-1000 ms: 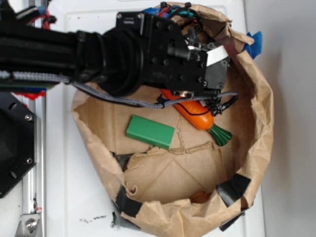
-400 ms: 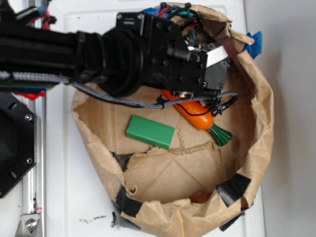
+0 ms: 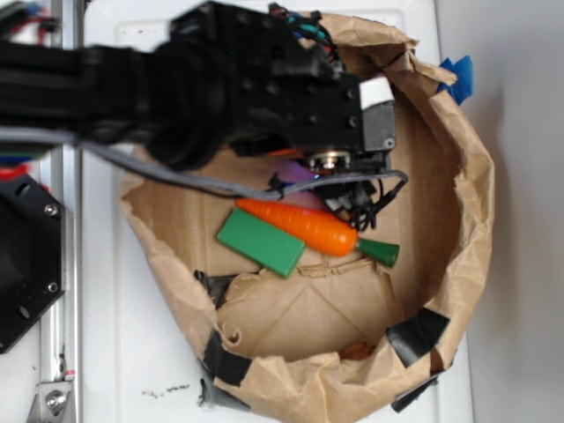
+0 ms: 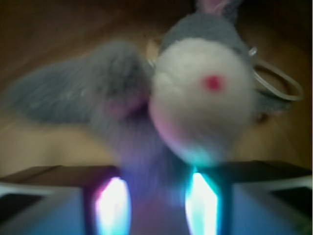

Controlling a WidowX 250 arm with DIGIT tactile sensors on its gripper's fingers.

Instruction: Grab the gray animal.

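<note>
Wrist: blurred gray animal point(image 4: 195, 98), unlabeled.

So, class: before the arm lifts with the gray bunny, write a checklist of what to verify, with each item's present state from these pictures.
1. Gray bunny sits between the end effector fingers: ok, its body runs down into the gap in the wrist view.
2. Firm grip: cannot tell, the picture is blurred.
3. White string loop free of snags: cannot tell.
4. Orange carrot and green block away from the fingers: cannot tell, the arm hides that spot in the exterior view.
5. Paper bag wall clear of the arm: ok.
</note>
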